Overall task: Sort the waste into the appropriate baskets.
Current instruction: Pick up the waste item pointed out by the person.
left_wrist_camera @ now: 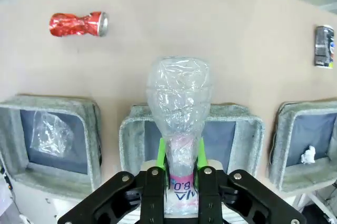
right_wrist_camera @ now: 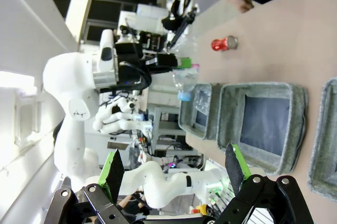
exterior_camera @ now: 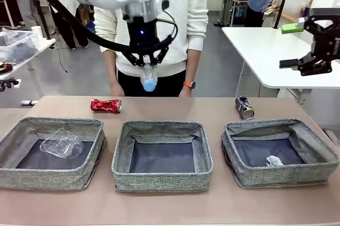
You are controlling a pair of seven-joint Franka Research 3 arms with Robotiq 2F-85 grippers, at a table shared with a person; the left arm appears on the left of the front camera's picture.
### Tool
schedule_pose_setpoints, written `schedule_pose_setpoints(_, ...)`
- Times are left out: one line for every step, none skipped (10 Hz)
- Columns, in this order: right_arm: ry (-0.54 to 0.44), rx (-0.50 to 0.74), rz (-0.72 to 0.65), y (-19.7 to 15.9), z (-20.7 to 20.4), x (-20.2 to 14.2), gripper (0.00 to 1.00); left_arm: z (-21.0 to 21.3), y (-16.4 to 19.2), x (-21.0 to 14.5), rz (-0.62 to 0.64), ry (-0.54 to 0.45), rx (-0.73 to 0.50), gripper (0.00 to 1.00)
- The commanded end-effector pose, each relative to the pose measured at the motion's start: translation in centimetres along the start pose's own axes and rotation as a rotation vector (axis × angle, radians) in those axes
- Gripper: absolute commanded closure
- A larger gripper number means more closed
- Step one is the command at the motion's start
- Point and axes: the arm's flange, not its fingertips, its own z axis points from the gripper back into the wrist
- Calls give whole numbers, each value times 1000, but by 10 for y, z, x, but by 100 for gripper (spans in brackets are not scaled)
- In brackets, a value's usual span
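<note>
The left gripper (left_wrist_camera: 181,153) is clamped on the pink-labelled end of the crinkled clear plastic bottle (left_wrist_camera: 180,97), which hangs blue end down in open air above the far wall of the soft grey woven middle basket (exterior_camera: 162,126). The right gripper (exterior_camera: 291,45), with its jaws spread wide and empty, hangs high at the far right. A crumpled clear cup (exterior_camera: 61,143) lies in the left basket (exterior_camera: 53,125) and a white paper ball (exterior_camera: 273,160) in the right basket (exterior_camera: 276,126). The crushed red can (exterior_camera: 105,105) and the dark can (exterior_camera: 244,107) lie on the bare tan table (exterior_camera: 175,204) beyond the baskets.
</note>
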Motion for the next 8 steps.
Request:
schedule_pose_setpoints(3, -1, -20, 3, 0, 0, 0, -21, -42, 17, -98, -21, -163, 100)
schedule_pose_setpoints(3, -1, -20, 3, 0, 0, 0, -21, -42, 17, -98, -21, -163, 100)
schedule_pose_setpoints(3, -1, -20, 3, 0, 0, 0, -5, -15, 2, -22, -11, -40, 78)
schedule_pose_setpoints(3, -1, -20, 3, 0, 0, 0, 2, -4, -14, -49, 81, -123, 78)
schedule_pose_setpoints(3, -1, -20, 3, 0, 0, 0, 34, -3, -28, -14, 40, -104, 78)
schedule_pose_setpoints(3, -1, -20, 3, 0, 0, 0, 71, -4, -42, 7, 39, -92, 78)
schedule_pose_setpoints(3, -1, -20, 3, 0, 0, 0, 110, -7, -55, -19, 38, -95, 78)
schedule_pose_setpoints(3, -1, -20, 3, 0, 0, 0, 160, -11, -64, -69, 12, -85, 78)
